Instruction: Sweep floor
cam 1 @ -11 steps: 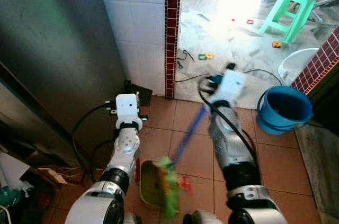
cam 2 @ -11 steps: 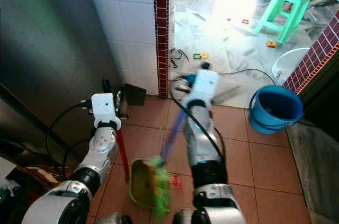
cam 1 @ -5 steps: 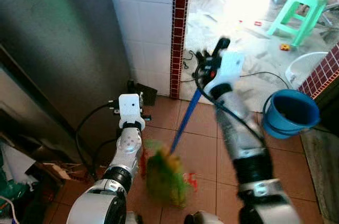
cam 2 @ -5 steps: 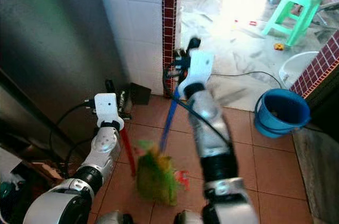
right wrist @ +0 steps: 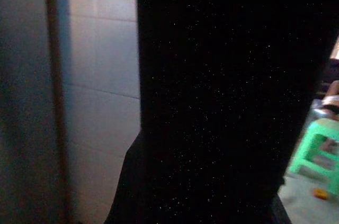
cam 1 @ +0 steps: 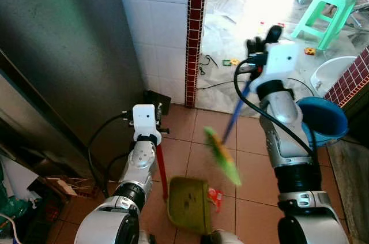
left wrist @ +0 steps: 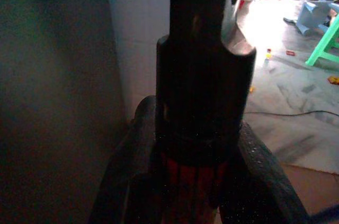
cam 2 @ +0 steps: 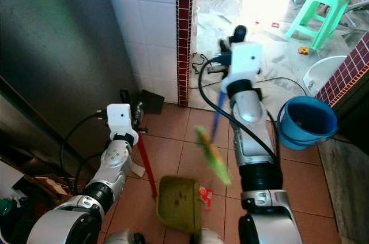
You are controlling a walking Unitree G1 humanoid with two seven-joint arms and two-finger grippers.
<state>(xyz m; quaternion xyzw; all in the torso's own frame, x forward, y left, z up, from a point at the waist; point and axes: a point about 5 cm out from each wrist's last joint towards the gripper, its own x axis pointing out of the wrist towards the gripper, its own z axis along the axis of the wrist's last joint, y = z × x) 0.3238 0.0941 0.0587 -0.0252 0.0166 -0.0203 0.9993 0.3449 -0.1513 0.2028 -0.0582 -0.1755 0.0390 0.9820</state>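
Left eye view looks down on terracotta floor tiles [cam 1: 190,140], where the right gripper [cam 1: 259,59] holds a blue-handled broom [cam 1: 233,123] lifted and swung out, its green bristles [cam 1: 222,157] blurred in the air above the floor; the fingers seem wrapped around the handle top, though the right wrist view is about half black and cannot confirm how tightly. The left gripper [cam 2: 128,116] stands near the tiled wall [cam 1: 155,19], and the left wrist view shows both fingers [left wrist: 254,160] closed snugly on the dark-capped end of the red handle [cam 1: 161,166] that runs down to the olive dustpan [cam 1: 187,203] resting on the floor. A small red scrap [cam 1: 215,196] lies just beside the pan's edge. The step in hand looks like the return of a stroke, with the broom raised between passes; the next move would call for setting the bristles down beyond the scrap and drawing them toward the pan while the left arm keeps the pan steady. The whole pan is in view, but what it holds is hard to make out, and the bristles are too blurred to judge their shape.
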